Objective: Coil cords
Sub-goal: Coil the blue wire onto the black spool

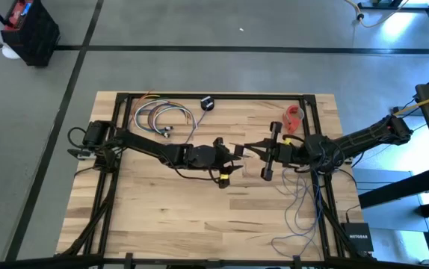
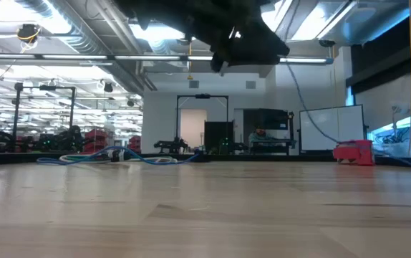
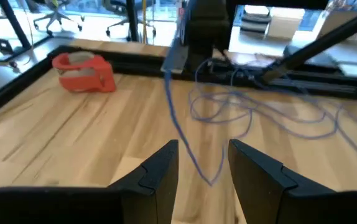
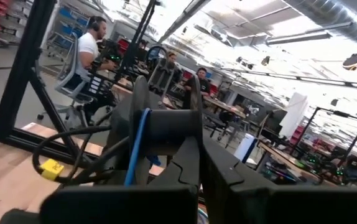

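A thin bluish-purple cord point(image 3: 253, 115) lies in loose loops on the table's right part point(image 1: 298, 200). One strand of it rises to my right gripper point(image 1: 250, 148), which is shut on a small black spool that the strand runs over, at mid-table, clear above the wood. My left gripper point(image 3: 203, 163) faces it, open point(image 1: 238, 152). A slack loop of the cord point(image 3: 208, 177) hangs between the left fingers; I cannot tell whether it touches them. A small black round puck point(image 1: 207, 103) lies near the far edge. My right gripper holds the small black spool, with one strand of the cord point(image 3: 173, 61) over its core, between its shut fingers, which come level from the table's right. The strand hangs slack below them in a loop, clear of the wood. The rest of the cord lies on the table.
A red tape roll point(image 1: 294, 116) lies at the far right and also shows in the left wrist view point(image 3: 84, 71). A bundle of coloured cords point(image 1: 162, 116) lies at the far left. A black frame point(image 1: 214, 96) runs around the table's edge. People sit at desks point(image 4: 88, 53) beyond the table.
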{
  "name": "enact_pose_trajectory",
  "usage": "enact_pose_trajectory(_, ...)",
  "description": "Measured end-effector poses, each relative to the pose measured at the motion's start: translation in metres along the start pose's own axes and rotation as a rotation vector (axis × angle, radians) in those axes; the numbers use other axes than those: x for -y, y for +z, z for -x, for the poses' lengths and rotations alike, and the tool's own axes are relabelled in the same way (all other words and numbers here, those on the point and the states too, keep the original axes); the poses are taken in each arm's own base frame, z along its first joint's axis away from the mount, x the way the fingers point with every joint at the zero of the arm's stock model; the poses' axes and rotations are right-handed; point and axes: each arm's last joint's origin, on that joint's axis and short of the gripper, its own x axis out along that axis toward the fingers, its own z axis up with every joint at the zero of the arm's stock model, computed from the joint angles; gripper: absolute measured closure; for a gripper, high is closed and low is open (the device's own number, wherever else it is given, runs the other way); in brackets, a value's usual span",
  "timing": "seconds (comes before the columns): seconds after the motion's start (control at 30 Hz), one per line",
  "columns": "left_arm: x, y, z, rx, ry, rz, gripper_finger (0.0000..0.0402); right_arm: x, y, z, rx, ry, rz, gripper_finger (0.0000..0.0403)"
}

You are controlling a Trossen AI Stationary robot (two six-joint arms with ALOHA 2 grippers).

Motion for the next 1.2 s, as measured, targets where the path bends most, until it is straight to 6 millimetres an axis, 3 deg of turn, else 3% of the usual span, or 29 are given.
enact_pose_trajectory(0.5, 0.001, 0.006, 0.0, 0.064, -0.011, -0.021, 0.0274, 0.0, 0.0, 0.0, 0.009, 0.008, 0.018, 0.04)
enact_pose_trajectory(0.67, 0.001, 0.009, 0.001, 0.092, -0.012, -0.041, 0.0312, 0.0, 0.0, -0.001, 0.007, 0.009, 0.019, 0.04)
enact_pose_trajectory(0.87, 0.0, 0.008, 0.0, 0.08, 0.02, -0.079, 0.039, 0.0, 0.0, -0.001, 0.007, 0.009, 0.018, 0.0399)
enact_pose_trajectory(1.03, -0.005, 0.002, 0.003, -0.003, 0.146, -0.108, 0.0389, -0.001, -0.002, -0.001, -0.009, 0.018, 0.024, 0.04)
enact_pose_trajectory(1.2, -0.006, 0.013, 0.026, -0.073, 0.251, -0.148, 0.0397, -0.002, -0.003, -0.001, -0.022, 0.025, 0.029, 0.0399)
